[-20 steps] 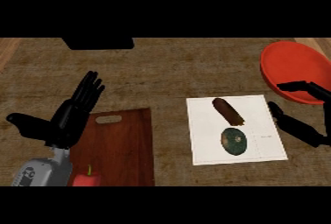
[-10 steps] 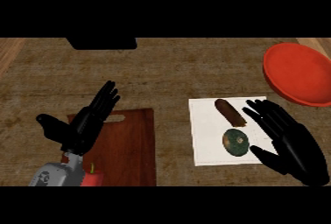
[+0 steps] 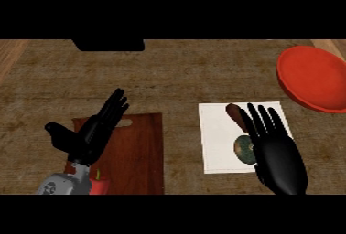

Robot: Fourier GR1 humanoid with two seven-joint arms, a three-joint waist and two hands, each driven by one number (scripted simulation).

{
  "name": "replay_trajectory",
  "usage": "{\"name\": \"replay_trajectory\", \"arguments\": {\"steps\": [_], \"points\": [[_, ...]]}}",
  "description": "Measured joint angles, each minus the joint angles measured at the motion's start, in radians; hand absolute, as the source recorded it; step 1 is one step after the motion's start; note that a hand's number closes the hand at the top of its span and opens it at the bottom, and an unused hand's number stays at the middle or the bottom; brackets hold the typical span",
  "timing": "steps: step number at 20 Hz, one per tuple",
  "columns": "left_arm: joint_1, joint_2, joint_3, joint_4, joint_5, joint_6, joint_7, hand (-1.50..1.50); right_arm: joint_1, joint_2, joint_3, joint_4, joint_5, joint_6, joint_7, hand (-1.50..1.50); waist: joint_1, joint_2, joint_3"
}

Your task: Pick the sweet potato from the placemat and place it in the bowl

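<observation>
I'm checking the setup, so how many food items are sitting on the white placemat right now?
2: a brown sweet potato at the placemat's upper middle, and a round greenish item below it. The right hand covers part of the mat, so something could be hidden.

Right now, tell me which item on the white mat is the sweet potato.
The long brown sweet potato at the mat's far end, not the round green item beside the right hand.

My right hand (image 3: 278, 155) over placemat (image 3: 219, 137), fingers straight, covering its right half. Sweet potato (image 3: 236, 115) just left of my fingertips, dark round item (image 3: 243, 150) beside palm: both crowd placemat. Bare counter (image 3: 182, 73) between placemat and red bowl (image 3: 316, 77): open lane. My left hand (image 3: 94, 130) over cutting board (image 3: 138, 151), well apart from placemat.
</observation>
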Motion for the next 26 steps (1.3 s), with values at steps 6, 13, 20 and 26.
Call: {"name": "replay_trajectory", "arguments": {"steps": [6, 13, 20, 26], "points": [[0.002, -0.006, 0.006, 0.016, -0.008, -0.013, -0.021, 0.0, -0.109, 0.233, 0.076, 0.055, 0.109, 0.295, 0.243, -1.5, 0.01, 0.005, 0.003], [0.003, -0.025, 0.008, -0.007, -0.028, -0.011, 0.0, 0.0, -0.21, 0.361, -0.006, 0.189, 0.144, 0.43, 0.335, -1.5, 0.008, 0.007, 0.005], [-0.005, -0.048, 0.029, 0.031, -0.046, -0.038, -0.023, 0.0, -0.198, 0.398, -0.059, 0.281, 0.184, 0.45, 0.354, -1.5, 0.005, 0.007, 0.005], [0.006, -0.061, 0.051, 0.032, -0.066, -0.064, -0.022, 0.0, -0.211, 0.431, -0.084, 0.347, 0.225, 0.444, 0.337, -1.5, 0.005, 0.007, 0.006]]}}
